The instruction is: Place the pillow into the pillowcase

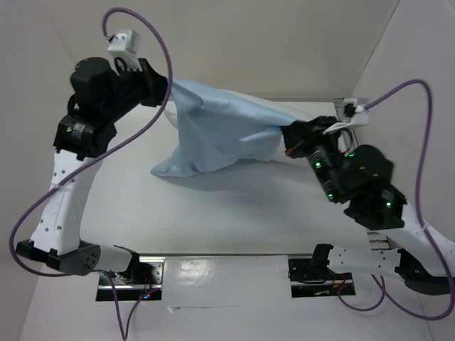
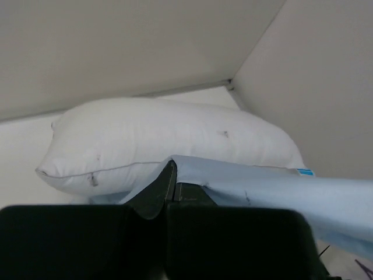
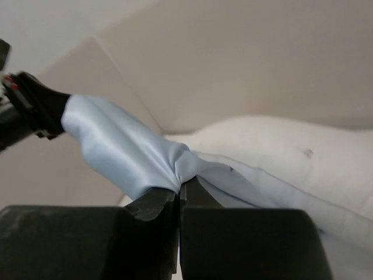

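White table [image 1: 213, 213], far side: plump white stuffed pillow [image 2: 163, 137] behind limp light blue fabric pillowcase [image 1: 213, 131], its edge pinched by closed left gripper [image 2: 173, 175] and right gripper [image 3: 179, 189]; likely risk: thin pinch slips, mouth sags shut.

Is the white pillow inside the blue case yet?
Not yet: the pillow lies bare behind the pillowcase, which the left gripper and right gripper hold stretched.
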Available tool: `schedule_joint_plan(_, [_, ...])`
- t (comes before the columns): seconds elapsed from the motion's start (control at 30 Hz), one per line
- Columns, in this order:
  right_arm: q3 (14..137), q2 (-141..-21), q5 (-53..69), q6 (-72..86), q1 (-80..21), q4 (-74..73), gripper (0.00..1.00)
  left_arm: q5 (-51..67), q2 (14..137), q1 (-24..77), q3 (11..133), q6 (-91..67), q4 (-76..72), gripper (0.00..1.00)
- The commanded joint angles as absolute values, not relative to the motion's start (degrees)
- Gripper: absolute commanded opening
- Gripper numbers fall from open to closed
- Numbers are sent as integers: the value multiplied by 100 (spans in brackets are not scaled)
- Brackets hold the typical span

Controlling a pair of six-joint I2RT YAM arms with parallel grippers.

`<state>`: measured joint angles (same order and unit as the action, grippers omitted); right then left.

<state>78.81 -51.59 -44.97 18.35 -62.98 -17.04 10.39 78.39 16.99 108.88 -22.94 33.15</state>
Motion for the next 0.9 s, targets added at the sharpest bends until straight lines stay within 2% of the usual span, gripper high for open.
schedule_joint_plan(0.0, [8989,-5106,-3467,459,-6302,-1645,0,1072,7208,1635,11767,-2505,2918,0])
schedule_joint_plan(0.17, [9754,-5378,-2489,-8,-6302,-713,0,914,6996,1635,12568,-2505,2971,0])
schedule_joint_plan(0.33, [9993,-5993,-2478,-526,-6302,34,0,134,7005,1635,12621,-2329,3224,0])
schedule_joint_plan(0.47, [10589,-7211,-2969,-1343,-6302,393,0,-693,7408,1635,12621,-2110,3523,0])
schedule_joint_plan(0.63, [11485,-8854,-2971,-2099,-6241,440,0,-1545,8101,1267,12621,-1978,3779,0])
schedule_joint_plan(0.67, [11661,-8859,-2901,-2101,-6240,439,0,-1547,8208,1161,12621,-1978,3779,0])
schedule_joint_plan(0.83, [13041,-10465,-2006,-1461,-5196,-482,0,-1117,8815,336,12683,-2109,4086,0])
schedule_joint_plan(0.87, [13252,-10685,-1447,-1224,-4959,-657,0,-1003,8815,177,12596,-2205,4087,0])
